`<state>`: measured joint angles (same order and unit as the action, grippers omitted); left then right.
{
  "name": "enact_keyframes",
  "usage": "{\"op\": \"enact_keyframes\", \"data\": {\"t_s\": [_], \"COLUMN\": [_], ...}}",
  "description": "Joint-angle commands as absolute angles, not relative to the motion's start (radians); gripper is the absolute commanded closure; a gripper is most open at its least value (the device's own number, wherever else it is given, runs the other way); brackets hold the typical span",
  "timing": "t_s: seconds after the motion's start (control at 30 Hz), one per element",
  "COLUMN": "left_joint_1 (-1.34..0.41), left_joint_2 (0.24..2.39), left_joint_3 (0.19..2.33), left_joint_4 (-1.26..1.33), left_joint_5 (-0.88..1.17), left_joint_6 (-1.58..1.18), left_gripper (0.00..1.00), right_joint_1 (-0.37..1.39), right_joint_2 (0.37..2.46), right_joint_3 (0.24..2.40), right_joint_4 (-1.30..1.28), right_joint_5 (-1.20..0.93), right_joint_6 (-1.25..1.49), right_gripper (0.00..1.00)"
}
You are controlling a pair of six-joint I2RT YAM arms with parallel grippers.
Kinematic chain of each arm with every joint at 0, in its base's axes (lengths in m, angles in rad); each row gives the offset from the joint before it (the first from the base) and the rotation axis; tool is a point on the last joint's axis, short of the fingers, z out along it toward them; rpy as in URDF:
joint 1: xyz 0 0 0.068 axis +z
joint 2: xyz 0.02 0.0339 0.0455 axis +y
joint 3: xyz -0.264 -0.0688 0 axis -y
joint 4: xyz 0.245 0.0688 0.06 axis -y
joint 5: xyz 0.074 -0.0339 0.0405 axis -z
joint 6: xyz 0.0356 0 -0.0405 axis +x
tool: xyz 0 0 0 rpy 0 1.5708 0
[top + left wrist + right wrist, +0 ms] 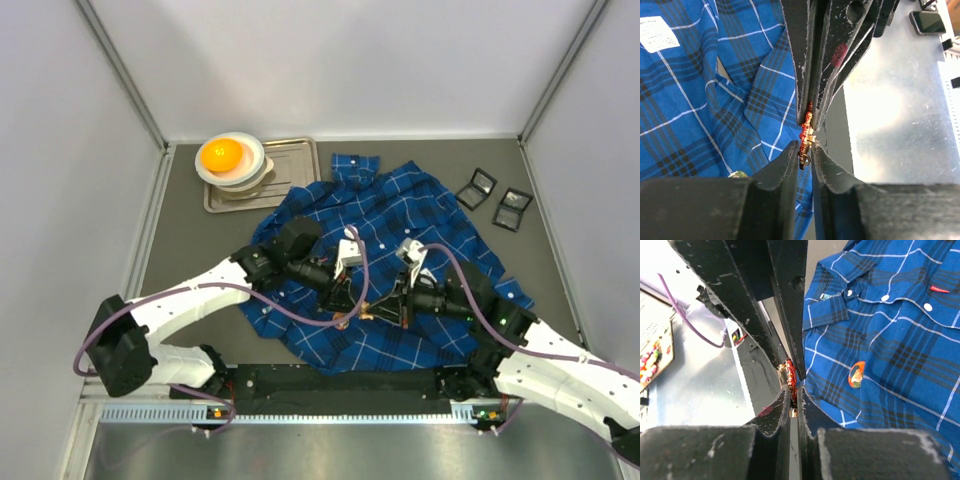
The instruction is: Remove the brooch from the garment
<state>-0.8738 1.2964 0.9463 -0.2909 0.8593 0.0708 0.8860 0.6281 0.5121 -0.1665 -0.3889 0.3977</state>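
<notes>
My right gripper (795, 392) clenched on the small red-orange brooch (790, 369), my left gripper (805, 150) nose to nose with it, jaws slightly parted around the same brooch, hold uncertain, brooch beside a hem of the blue plaid garment (400, 210) lying beneath

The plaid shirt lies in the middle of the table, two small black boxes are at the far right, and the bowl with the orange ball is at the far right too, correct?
Not quite. The bowl with the orange ball is at the far left, on the tray, as the top view shows. The rest holds.
</notes>
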Motion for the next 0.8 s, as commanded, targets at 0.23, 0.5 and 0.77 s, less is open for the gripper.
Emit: {"op": "enact_keyframes", "data": {"t_s": [0.23, 0.5, 0.77], "left_joint_1": [-0.841, -0.824, -0.801], "left_joint_2": [1.216, 1.238, 1.281], "left_joint_3": [0.989, 0.971, 0.965], "left_joint_4": [-0.213, -0.160, -0.117], "left_joint_5": [0.963, 0.977, 1.038], "left_joint_6": [0.046, -0.043, -0.095], "left_gripper": [0.70, 0.70, 0.70], "right_joint_1": [0.792, 0.770, 0.770], "right_joint_2": [0.563, 0.540, 0.543], "right_joint_3": [0.495, 0.489, 0.506], "right_joint_4": [-0.127, -0.123, -0.106], "right_joint_5": [-0.455, -0.479, -0.479], "right_joint_6": [0.543, 0.555, 0.563], "right_gripper": [1.00, 1.00, 1.00]}}
